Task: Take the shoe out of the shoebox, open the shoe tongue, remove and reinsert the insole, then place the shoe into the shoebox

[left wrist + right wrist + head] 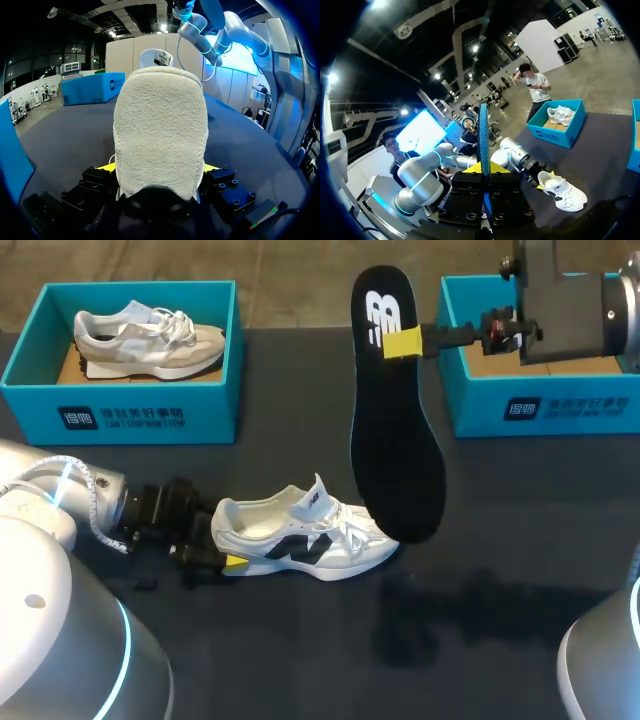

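Observation:
A white shoe (300, 535) with a black logo lies on the dark table, its toe pointing right. My left gripper (225, 542) is at its heel, one finger on each side. In the left wrist view the fuzzy heel (160, 130) fills the space between the yellow fingertips (107, 167), so that gripper (159, 170) is shut on the shoe. My right gripper (405, 342) is shut on the black insole (395, 430) near its heel end. The insole hangs upright in the air over the shoe's toe. From the right wrist the insole (484, 135) shows edge-on, with the shoe (562, 190) below.
A teal shoebox (120, 415) at the back left holds a grey-white shoe (150, 335). A second teal shoebox (540, 405) stands at the back right, under my right arm, with its cardboard floor showing. The table's front is bare dark cloth.

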You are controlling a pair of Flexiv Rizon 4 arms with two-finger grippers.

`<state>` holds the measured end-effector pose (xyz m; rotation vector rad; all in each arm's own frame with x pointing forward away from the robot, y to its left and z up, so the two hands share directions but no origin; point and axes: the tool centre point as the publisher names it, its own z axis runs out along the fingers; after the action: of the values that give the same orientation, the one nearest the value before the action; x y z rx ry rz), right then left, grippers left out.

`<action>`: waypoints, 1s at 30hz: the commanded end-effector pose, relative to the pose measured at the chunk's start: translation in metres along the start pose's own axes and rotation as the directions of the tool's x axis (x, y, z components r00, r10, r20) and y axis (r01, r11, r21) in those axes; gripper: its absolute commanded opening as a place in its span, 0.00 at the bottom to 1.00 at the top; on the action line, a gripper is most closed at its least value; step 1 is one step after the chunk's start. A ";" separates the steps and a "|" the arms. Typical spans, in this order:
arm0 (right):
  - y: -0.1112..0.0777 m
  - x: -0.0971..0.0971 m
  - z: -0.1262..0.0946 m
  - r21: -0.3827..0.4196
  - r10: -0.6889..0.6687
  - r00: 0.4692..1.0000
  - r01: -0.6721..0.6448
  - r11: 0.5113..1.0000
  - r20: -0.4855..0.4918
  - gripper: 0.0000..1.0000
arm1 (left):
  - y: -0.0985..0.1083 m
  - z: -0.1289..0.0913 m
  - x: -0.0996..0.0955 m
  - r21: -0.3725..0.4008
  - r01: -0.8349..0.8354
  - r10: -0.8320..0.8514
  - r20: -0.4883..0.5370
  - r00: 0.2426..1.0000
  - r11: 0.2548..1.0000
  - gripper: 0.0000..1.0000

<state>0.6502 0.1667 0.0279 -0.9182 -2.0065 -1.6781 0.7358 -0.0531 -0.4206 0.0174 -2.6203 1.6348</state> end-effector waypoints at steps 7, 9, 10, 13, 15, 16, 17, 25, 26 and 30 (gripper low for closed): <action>0.006 0.000 0.004 0.011 0.002 1.000 -0.002 1.000 0.003 0.00 | 0.000 0.001 0.000 -0.001 0.000 0.000 0.001 1.000 1.000 0.00; 0.006 0.000 0.004 0.011 0.002 1.000 -0.002 1.000 0.003 0.00 | 0.000 0.001 0.000 -0.001 0.000 0.000 0.001 1.000 1.000 0.00; 0.006 0.000 0.004 0.011 0.002 1.000 -0.002 1.000 0.003 0.00 | 0.000 0.001 0.000 -0.001 0.000 0.000 0.001 1.000 1.000 0.00; 0.006 0.000 0.004 0.011 0.002 1.000 -0.002 1.000 0.003 0.00 | 0.000 0.001 0.000 -0.001 0.000 0.000 0.001 1.000 1.000 0.00; 0.006 0.000 0.004 0.011 0.002 1.000 -0.002 1.000 0.003 0.00 | 0.000 0.001 0.000 -0.001 0.000 0.000 0.001 1.000 1.000 0.00; 0.006 0.000 0.004 0.011 0.002 1.000 -0.002 1.000 0.003 0.00 | 0.000 0.001 0.000 -0.001 0.000 0.000 0.001 1.000 1.000 0.00; 0.006 0.000 0.004 0.011 0.002 1.000 -0.002 1.000 0.003 0.00 | 0.000 0.001 0.000 -0.001 0.000 0.000 0.001 1.000 1.000 0.00; 0.006 0.000 0.004 0.011 0.002 1.000 -0.002 1.000 0.003 0.00 | 0.004 0.000 -0.003 -0.052 0.029 -0.030 -0.020 0.999 0.998 0.64; 0.006 0.000 0.004 0.011 0.002 1.000 -0.002 1.000 0.003 0.00 | 0.004 -0.001 -0.003 -0.055 0.034 -0.035 -0.032 0.999 0.998 1.00; 0.006 0.000 0.004 0.011 0.002 1.000 -0.002 1.000 0.003 0.00 | 0.007 -0.004 -0.002 -0.076 0.038 -0.041 -0.042 0.998 0.996 1.00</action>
<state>0.6512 0.1671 0.0311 -0.9191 -2.0121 -1.6706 0.7358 -0.0485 -0.4247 0.0355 -2.6333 1.5227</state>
